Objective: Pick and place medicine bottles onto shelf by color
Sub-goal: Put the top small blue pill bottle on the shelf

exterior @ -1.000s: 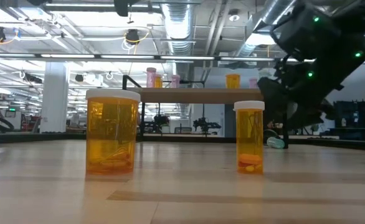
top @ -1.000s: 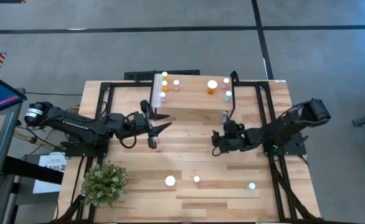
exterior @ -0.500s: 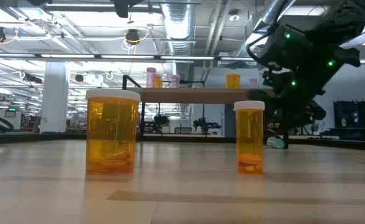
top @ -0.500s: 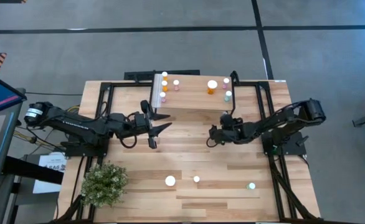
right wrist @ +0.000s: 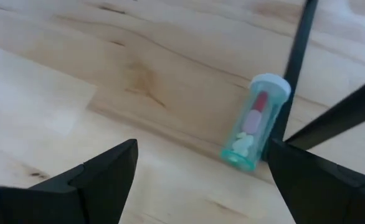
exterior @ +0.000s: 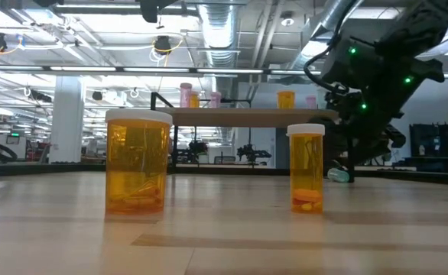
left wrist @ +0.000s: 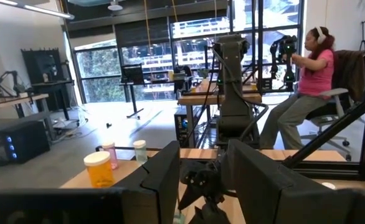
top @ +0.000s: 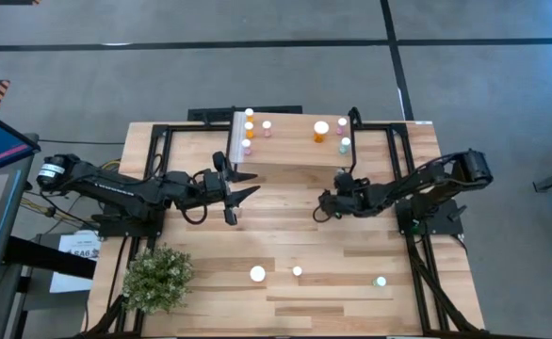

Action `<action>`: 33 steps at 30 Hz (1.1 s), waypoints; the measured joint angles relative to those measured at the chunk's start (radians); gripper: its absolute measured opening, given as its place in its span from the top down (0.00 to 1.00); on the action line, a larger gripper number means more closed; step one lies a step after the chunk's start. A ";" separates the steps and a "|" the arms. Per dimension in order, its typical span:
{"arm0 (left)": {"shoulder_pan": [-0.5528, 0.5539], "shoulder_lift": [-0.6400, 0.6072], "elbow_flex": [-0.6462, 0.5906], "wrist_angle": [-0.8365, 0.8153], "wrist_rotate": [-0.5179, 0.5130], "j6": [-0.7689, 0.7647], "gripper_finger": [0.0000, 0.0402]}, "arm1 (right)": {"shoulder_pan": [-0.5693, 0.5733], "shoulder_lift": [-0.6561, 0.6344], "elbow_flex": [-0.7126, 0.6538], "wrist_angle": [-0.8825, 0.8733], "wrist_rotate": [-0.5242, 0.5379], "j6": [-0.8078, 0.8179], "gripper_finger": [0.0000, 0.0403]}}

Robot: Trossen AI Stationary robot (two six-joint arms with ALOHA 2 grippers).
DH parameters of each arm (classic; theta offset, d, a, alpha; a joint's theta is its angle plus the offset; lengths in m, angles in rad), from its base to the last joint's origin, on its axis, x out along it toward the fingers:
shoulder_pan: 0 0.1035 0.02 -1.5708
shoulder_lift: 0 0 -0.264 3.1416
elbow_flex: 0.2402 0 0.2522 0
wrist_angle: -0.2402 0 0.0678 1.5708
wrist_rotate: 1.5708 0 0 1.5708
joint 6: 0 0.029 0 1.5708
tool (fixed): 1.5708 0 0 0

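Note:
A pale green medicine bottle (right wrist: 255, 121) with a white cap lies on its side on the table, against a black leg (right wrist: 296, 59) of the shelf (top: 290, 151). It also shows in the low view (exterior: 337, 175). My right gripper (right wrist: 201, 180) hovers open just short of it, a finger on either side, touching nothing. Orange, pink and green bottles (top: 321, 132) stand on the shelf top. Two orange bottles (exterior: 137, 162) (exterior: 306, 168) and a green one (top: 381, 281) stand near the table's front. My left gripper (top: 250, 185) waits open and empty in front of the shelf's left end.
A potted green plant (top: 157, 278) stands at the near left corner. The shelf's thin black legs stand close around the lying bottle. Black frame rails (top: 403, 179) run along both table sides. A seated person (left wrist: 310, 74) shows in the room beyond the table.
My right gripper has swung toward the table's far edge and the shelf's right front leg, tipping a little further down, and stays open. The bottles have not moved.

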 joint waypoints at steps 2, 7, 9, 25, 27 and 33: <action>0.000 0.000 0.000 0.000 0.000 -0.002 0.68 | -0.009 0.000 0.000 -0.011 0.000 0.000 0.06; 0.000 0.000 0.000 -0.002 0.000 -0.008 0.68 | -0.031 0.000 0.000 -0.028 0.000 0.000 0.06; 0.000 0.000 0.000 -0.005 0.000 -0.009 0.68 | -0.040 0.000 0.000 -0.026 0.001 0.000 0.06; 0.000 0.000 0.000 -0.016 0.000 -0.015 0.68 | -0.114 0.000 0.000 -0.023 -0.041 0.000 0.06; 0.000 0.000 0.000 -0.017 0.000 -0.015 0.68 | -0.113 0.000 0.000 -0.020 -0.060 0.000 0.06; 0.000 0.000 0.000 -0.017 0.000 -0.018 0.68 | -0.112 0.000 0.000 -0.009 -0.083 0.009 0.10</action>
